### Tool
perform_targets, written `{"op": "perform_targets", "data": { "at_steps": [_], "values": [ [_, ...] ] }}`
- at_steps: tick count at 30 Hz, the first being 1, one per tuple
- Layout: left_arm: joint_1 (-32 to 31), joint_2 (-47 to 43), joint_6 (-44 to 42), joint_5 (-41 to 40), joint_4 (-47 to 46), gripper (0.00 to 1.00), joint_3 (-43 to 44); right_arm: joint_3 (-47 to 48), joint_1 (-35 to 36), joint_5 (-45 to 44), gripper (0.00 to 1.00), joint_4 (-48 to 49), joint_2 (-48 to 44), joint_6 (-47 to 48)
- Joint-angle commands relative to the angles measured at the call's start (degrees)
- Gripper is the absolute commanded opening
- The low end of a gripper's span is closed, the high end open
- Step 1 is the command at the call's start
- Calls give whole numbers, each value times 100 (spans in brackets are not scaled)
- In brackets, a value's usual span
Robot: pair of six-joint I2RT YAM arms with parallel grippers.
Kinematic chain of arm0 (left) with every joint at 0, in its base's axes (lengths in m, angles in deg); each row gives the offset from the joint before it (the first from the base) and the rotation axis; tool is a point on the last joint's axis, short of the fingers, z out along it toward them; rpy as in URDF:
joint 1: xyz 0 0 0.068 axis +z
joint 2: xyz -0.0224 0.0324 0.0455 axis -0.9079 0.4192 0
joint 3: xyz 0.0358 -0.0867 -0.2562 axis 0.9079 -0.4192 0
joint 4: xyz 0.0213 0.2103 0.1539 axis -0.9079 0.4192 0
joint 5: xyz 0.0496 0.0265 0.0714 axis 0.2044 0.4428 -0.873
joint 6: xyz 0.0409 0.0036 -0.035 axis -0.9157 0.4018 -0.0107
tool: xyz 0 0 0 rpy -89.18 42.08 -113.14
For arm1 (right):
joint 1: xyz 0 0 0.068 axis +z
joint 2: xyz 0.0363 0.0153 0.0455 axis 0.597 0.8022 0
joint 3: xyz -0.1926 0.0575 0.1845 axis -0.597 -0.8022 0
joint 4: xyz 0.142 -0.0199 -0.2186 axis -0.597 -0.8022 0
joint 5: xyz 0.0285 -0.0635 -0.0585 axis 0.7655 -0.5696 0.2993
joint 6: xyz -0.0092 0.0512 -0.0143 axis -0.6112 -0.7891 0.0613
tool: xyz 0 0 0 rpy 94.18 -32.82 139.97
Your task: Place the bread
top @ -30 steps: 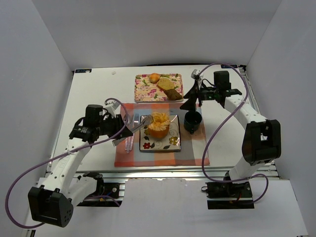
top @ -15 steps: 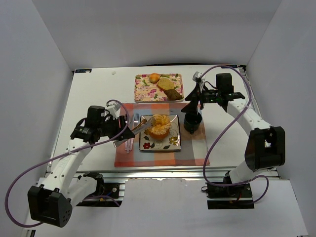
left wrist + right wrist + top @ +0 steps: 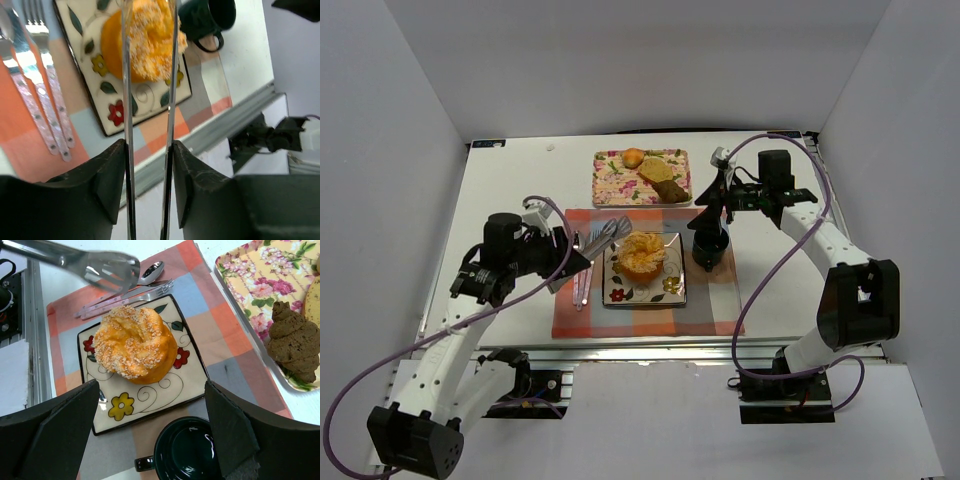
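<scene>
The bread [image 3: 642, 254], a round golden-orange bun with a pale swirled top, sits on the square flowered plate [image 3: 662, 290]. It also shows in the left wrist view [image 3: 150, 45] and the right wrist view [image 3: 135, 342]. My left gripper [image 3: 573, 262] [image 3: 148, 150] is shut on metal tongs [image 3: 605, 235]. The tongs' two arms [image 3: 126, 100] stand apart, and their tips [image 3: 107, 267] hang above the placemat, left of the bread and clear of it. My right gripper [image 3: 708, 205] [image 3: 150, 440] is open and empty, above a dark mug [image 3: 190, 450].
The dark mug [image 3: 710, 248] stands right of the plate on a checked placemat [image 3: 650, 315]. A fork and a spoon [image 3: 582, 272] lie left of the plate. A flowered tray [image 3: 620, 182] behind holds a small roll [image 3: 633, 157] and a flat slice [image 3: 660, 172].
The tongs were around the bread; they have come off it and moved up. The bread stays on the plate. My right gripper shifted slightly over the mug.
</scene>
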Motion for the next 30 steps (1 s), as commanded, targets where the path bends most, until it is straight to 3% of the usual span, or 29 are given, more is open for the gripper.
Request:
{"op": "perform_targets", "data": {
  "at_steps": [1,4,7,12,19,22,30],
  "values": [
    [-15,-227,125,-469,-324,49,272,-51,-34,124,89,36,-216,119],
    [-6,-158,56,-988,-535,40,289,-60,-34,115,89,-8,-233,197],
    [178,9,-76,-1358,-780,38,202,-60,-26,115,89,-70,-260,277],
    [1240,342,-243,-1446,-1668,36,-316,-69,-26,133,89,-96,-277,347],
    [1751,1509,-1533,-2421,-2275,43,-484,-60,-34,133,89,-166,-295,505],
    [1822,2038,-1763,-2527,-2486,45,-501,-78,-35,124,89,-175,-312,514],
    [1919,2417,-2159,-2922,-3093,56,-932,-210,-35,54,90,-105,-295,488]
  ]
}}
